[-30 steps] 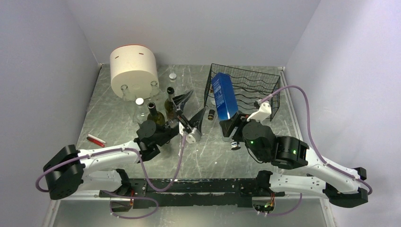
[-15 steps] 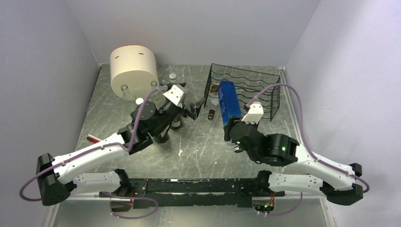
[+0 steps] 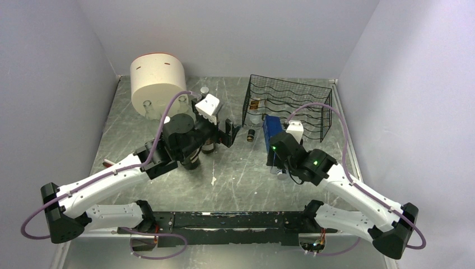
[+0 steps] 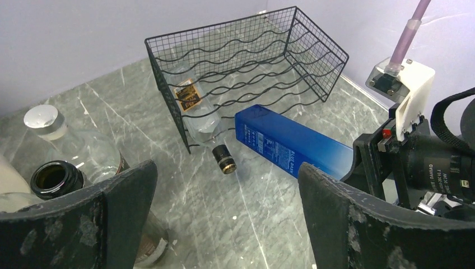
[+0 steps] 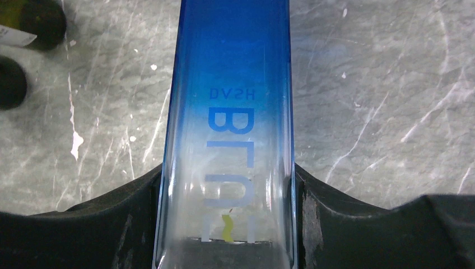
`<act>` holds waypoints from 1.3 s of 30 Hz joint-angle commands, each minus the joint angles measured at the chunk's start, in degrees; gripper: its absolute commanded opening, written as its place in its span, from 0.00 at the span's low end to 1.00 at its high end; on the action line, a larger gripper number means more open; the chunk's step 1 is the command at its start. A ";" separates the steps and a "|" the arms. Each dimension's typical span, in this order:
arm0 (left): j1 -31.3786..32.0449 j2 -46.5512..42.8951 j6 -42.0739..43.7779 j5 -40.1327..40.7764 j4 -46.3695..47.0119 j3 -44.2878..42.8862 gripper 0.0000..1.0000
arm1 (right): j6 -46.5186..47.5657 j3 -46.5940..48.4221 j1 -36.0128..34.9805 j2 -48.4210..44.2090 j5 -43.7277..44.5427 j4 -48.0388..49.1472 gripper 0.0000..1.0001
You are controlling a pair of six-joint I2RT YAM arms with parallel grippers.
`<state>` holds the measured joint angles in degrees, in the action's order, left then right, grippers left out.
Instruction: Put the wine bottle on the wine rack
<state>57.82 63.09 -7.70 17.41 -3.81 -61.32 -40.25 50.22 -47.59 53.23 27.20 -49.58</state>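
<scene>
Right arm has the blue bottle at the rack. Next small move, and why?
Probably slide the blue bottle a little forward into the wine rack, into the trough beside the clear bottle lying there. The right gripper has its jaws closed on the blue bottle, whose far end sits at the rack's open near side, roughly lined up with it.

Bright, even, diffuse light; faint soft shadows; mostly sharp focus.
</scene>
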 commanded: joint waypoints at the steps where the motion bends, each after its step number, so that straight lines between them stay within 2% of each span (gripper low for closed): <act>1: -0.52 -1.47 -1.87 -0.51 -1.93 -0.82 1.00 | -0.09 0.11 0.51 -4.09 0.87 8.09 0.00; 12: -0.58 -2.81 -1.69 -1.13 -2.86 -0.82 1.00 | 0.44 -2.18 1.83 -1.61 5.04 10.65 0.00; 20: -0.60 -4.97 -2.15 -2.28 -4.24 -0.78 1.00 | 1.99 -4.70 3.63 0.84 8.86 19.97 0.00; 25: -0.61 -5.82 -2.22 -3.07 -5.33 -1.58 1.00 | 3.95 -7.38 4.62 3.06 8.64 28.20 0.00; 39: -0.59 -9.04 -4.53 -6.18 -10.62 -4.53 1.00 | 15.25 -23.52 9.75 2.58 9.57 59.96 0.00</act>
<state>57.56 56.07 -10.59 13.96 -11.90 -62.76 -29.10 28.08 -40.51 57.25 32.03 -9.67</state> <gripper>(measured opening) 0.997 0.643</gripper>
